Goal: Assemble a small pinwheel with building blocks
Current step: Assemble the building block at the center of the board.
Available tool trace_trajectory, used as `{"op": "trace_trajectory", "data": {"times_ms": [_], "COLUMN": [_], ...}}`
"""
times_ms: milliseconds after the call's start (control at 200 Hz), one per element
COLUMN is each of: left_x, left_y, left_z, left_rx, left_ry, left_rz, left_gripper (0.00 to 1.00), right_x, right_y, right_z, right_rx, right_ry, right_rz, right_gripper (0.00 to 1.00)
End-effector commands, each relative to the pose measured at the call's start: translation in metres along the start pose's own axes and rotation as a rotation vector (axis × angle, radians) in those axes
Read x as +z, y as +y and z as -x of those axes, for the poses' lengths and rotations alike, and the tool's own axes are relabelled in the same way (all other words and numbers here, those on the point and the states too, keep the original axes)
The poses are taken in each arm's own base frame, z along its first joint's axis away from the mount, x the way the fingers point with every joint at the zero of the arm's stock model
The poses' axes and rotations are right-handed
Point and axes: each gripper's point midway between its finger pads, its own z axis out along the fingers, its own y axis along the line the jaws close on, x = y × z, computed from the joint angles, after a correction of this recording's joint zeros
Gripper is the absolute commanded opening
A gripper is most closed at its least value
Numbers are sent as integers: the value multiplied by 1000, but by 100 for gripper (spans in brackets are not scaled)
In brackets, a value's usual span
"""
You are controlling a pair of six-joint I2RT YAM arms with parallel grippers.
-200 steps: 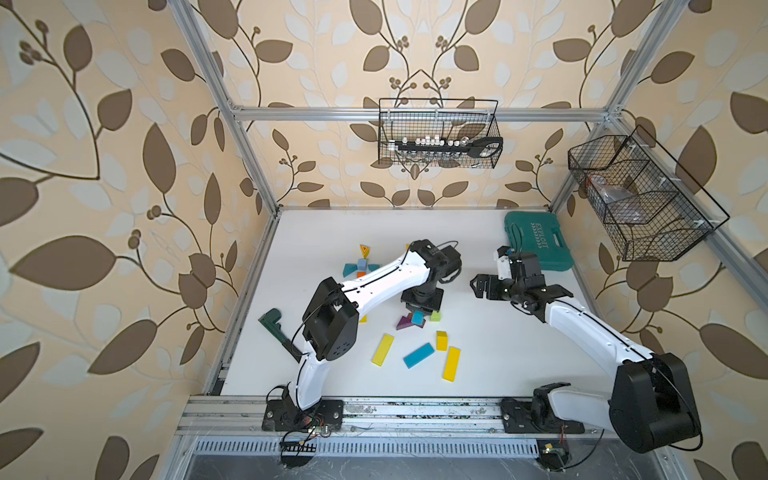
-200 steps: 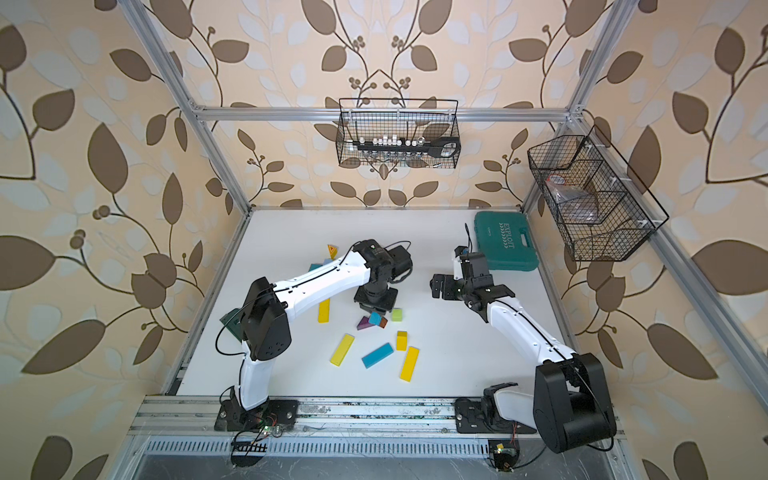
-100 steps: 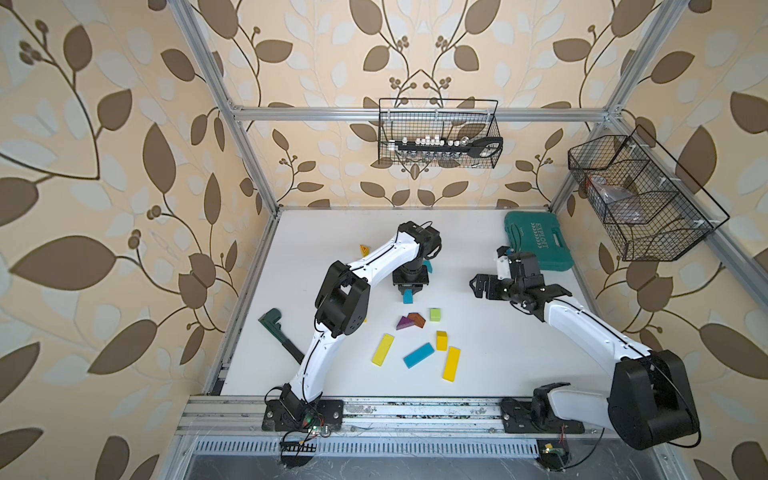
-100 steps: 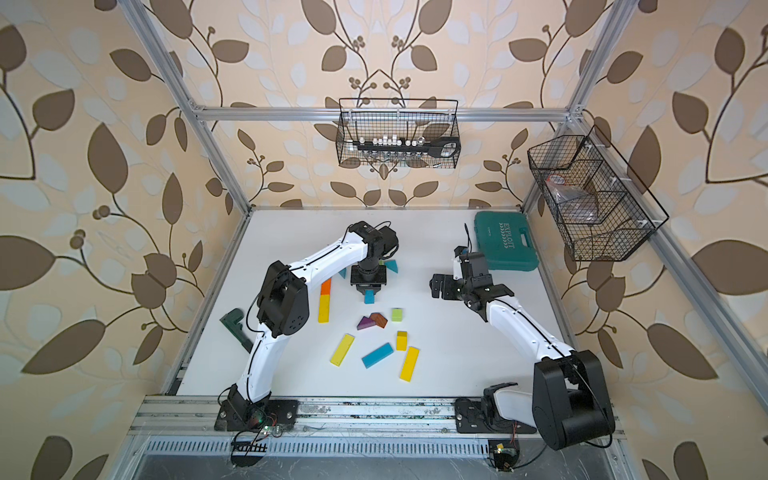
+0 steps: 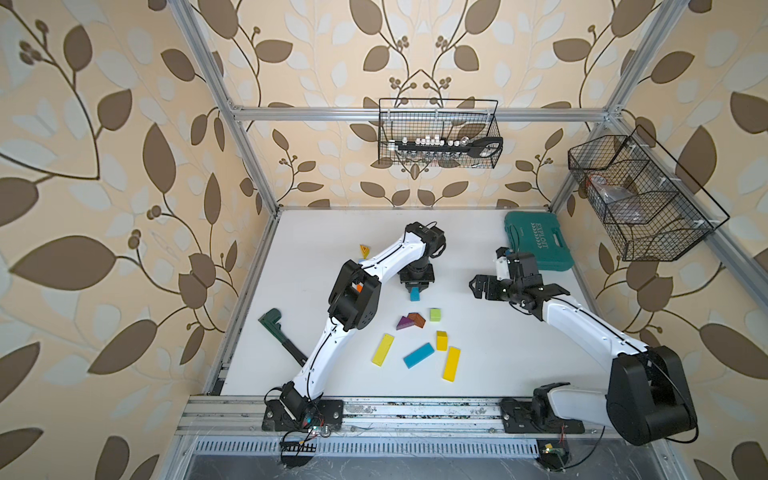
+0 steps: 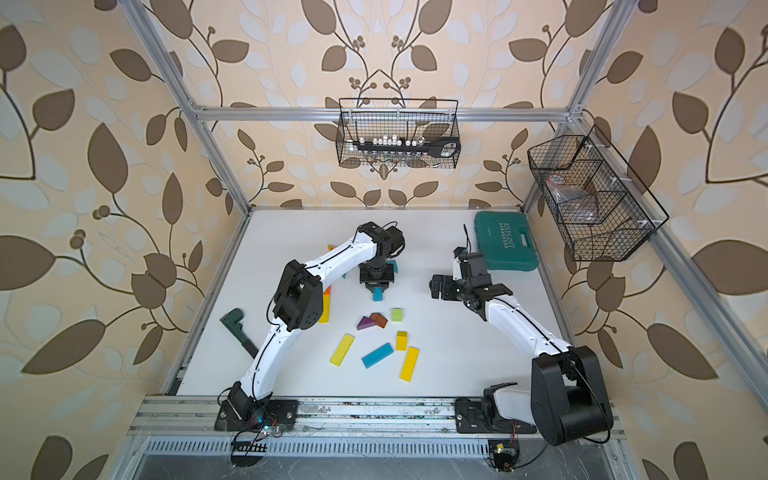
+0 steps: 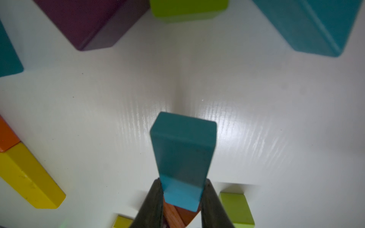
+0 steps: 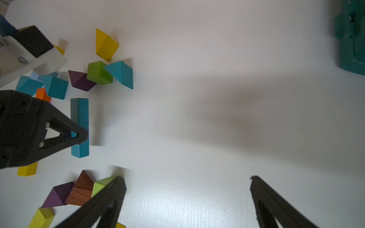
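Pinching one blue bar (image 7: 183,154) level in my left gripper (image 7: 181,197), over the middle of the table (image 5: 498,353). Toward the front rail (image 5: 415,409) lie one purple wedge (image 5: 401,324) touching one brown wedge (image 5: 417,319), one green cube (image 5: 435,314), two yellow bars (image 5: 382,349), one flat blue bar (image 5: 418,355) and one short yellow block (image 5: 441,340). My left arm (image 5: 386,257) partly covers one orange block (image 5: 358,286). My right gripper (image 8: 187,181) gapes wide, empty, near the teal case (image 5: 538,241).

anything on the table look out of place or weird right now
Yes: a dark green L-shaped tool with a black handle lies near the white table's left edge, and a teal plastic tool case sits in the far right corner; neither is a block. The scattered building blocks look intact.
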Motion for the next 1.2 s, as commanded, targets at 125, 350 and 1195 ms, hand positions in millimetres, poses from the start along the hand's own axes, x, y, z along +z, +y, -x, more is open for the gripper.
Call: {"op": "trace_trajectory", "data": {"times_ms": [125,350,1195], "left_x": [1,12,22], "left_y": [-1,0,-12], "left_z": [11,14,22], "left_rx": [-4,-12,11], "left_ry": [11,36,53], "left_rz": [-29,-38,-106], "left_gripper": [0,9,33], "right_x": [7,11,15], "right_y": [-2,-2,-3], "right_z": [-9,-11,-13], "right_rx": [16,20,27], "right_ry": [26,37,48], "right_rz": [5,8,5], "right_gripper": [100,100,100]}}
